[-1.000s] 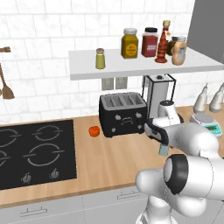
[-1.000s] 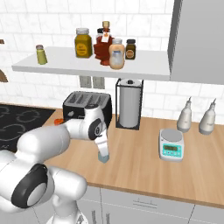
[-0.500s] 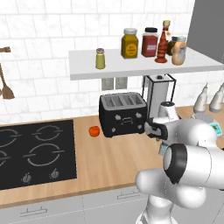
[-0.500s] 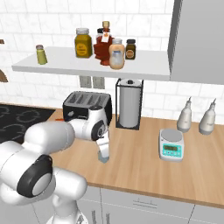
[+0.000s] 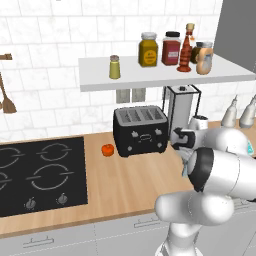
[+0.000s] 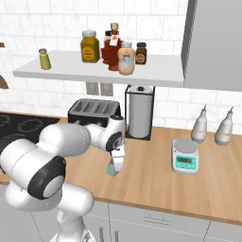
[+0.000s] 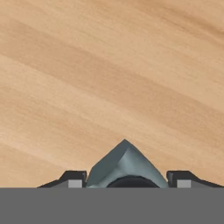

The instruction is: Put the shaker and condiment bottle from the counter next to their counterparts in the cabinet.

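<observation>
Since a second ago the gripper [image 6: 116,166] has moved to the right, and the shaker [image 6: 112,168] is pinched between its two fingertips, one [image 7: 72,179] on each side of the grey cap, above the bare wood of the counter [image 6: 156,179]. On the cabinet [image 6: 156,75] one condiment bottle [image 6: 125,58] is seen just right of the one ribbed red bottle [image 6: 112,45], one yellow-green shaker [image 6: 44,58] stands far left, and three jars are counted. On the counter stand one toaster [image 5: 140,130], one scale [image 6: 185,157] and two grey bottles [image 6: 199,125].
</observation>
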